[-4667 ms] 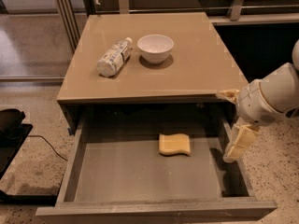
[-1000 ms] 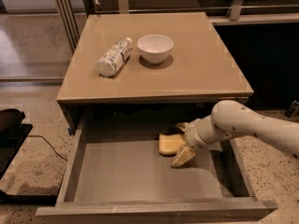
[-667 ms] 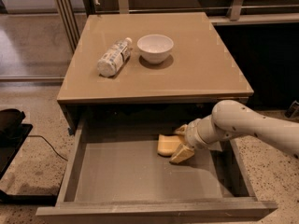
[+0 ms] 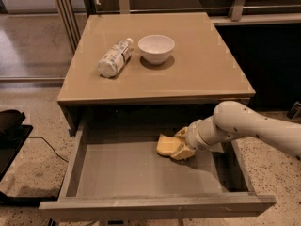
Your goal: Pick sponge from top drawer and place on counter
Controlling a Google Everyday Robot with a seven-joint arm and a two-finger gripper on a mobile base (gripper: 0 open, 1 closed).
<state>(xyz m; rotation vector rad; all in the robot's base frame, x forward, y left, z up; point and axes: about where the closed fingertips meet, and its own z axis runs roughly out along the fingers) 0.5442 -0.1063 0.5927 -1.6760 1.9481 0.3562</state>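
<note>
1. We have just one camera view, and it looks down at the low cabinet from the front.
2. The top drawer (image 4: 123,171) is pulled wide open, and its grey floor is bare but for one thing.
3. That thing is the sponge (image 4: 164,146), pale yellow and soft. It lies on the drawer floor, near the back and a bit to the right.
4. The white arm (image 4: 249,126) reaches in from the right, under the edge of the tabletop (image 4: 202,72).
5. The gripper (image 4: 178,145) is down in the drawer, right at the sponge's right end and touching it.
6. The gripper is closing on the sponge. Both are the same pale yellow and they run into each other.
7. Up on the tabletop, a white bowl (image 4: 156,47) stands near the back, and a bottle (image 4: 114,58) lies on its side just left of the bowl.
8. We think the step in hand is the grab. The sponge is not lifted yet, and it is not on the tabletop yet.
9. Next, we think, the gripper needs a firm hold on the sponge. It is soft, so it may squash or slip out.
10. Then it has to go up and out toward the front, so it does not bump the tabletop's edge above it.
11. The front and right of the tabletop are bare, well apart from the bowl and bottle. That looks like a good spot to put the sponge down.
</note>
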